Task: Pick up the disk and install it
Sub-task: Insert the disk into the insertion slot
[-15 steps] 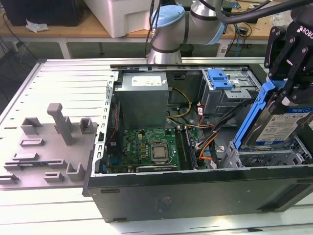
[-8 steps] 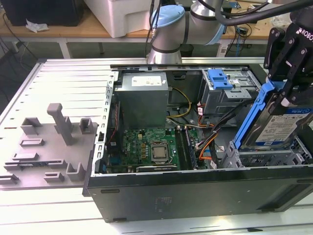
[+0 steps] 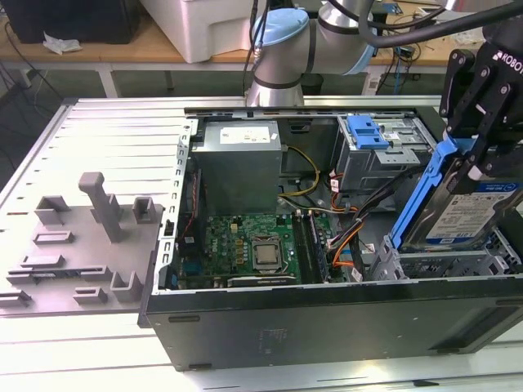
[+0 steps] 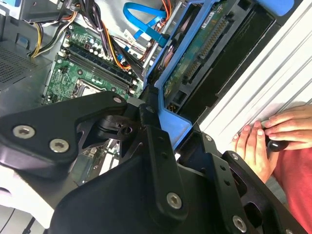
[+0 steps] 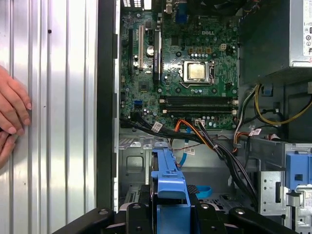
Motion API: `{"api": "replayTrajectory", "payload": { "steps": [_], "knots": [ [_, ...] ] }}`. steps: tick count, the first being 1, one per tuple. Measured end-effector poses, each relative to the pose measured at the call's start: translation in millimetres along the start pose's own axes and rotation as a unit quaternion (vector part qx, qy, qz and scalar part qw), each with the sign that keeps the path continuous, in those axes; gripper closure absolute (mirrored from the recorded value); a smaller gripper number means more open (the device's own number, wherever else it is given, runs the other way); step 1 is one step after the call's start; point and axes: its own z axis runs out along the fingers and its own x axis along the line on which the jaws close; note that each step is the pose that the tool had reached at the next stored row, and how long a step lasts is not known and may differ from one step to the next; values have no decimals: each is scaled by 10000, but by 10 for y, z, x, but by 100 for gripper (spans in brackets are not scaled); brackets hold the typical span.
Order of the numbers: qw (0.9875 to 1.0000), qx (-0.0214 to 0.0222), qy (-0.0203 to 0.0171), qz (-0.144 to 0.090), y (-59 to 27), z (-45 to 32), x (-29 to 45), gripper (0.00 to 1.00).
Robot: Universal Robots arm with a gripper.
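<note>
The disk [image 3: 467, 214] is a silver drive with a white-and-blue label in a bright blue carrier rail [image 3: 420, 194]. It hangs tilted, lower end down, over the grey drive cage [image 3: 445, 263] at the front corner of the open computer case, on the exterior view's right. My gripper [image 3: 471, 155] is shut on the disk's raised end, its black fingers clamping the blue carrier. In the second wrist view the disk's green underside [image 4: 200, 53] shows past the fingers [image 4: 157, 146]. In the first wrist view the blue carrier [image 5: 168, 180] sticks out from the gripper [image 5: 168, 217].
The case holds a green motherboard [image 3: 253, 245], a grey power supply box [image 3: 241, 163], cable bundles [image 3: 347, 237] and an upper cage with a small blue latch [image 3: 368, 131]. A person's hand [image 4: 273, 131] rests on the ribbed metal table beside the case. Grey fixtures [image 3: 98, 220] stand on the exterior view's left.
</note>
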Motion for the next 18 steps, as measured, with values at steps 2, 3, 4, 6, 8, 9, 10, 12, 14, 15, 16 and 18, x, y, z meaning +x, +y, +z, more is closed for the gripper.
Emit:
{"api": "replayTrajectory", "payload": {
  "steps": [2,3,4,6,8,9,10,12,14,15,16,18],
  "knots": [
    [10000,0,-1,0,0,5,0,63],
    [10000,0,0,0,0,7,0,63],
    [10000,0,0,0,0,9,0,63],
    [10000,0,0,0,0,14,0,63],
    [10000,0,-1,0,0,20,0,63],
    [10000,0,0,0,0,22,0,63],
    [10000,0,0,0,0,25,0,63],
    [10000,0,0,0,0,31,0,63],
    [10000,0,-1,0,-1,37,0,63],
    [10000,0,0,0,-1,41,0,63],
    [10000,0,0,0,-1,44,0,63],
    [10000,0,-1,0,-1,52,0,63]
  ]
}}
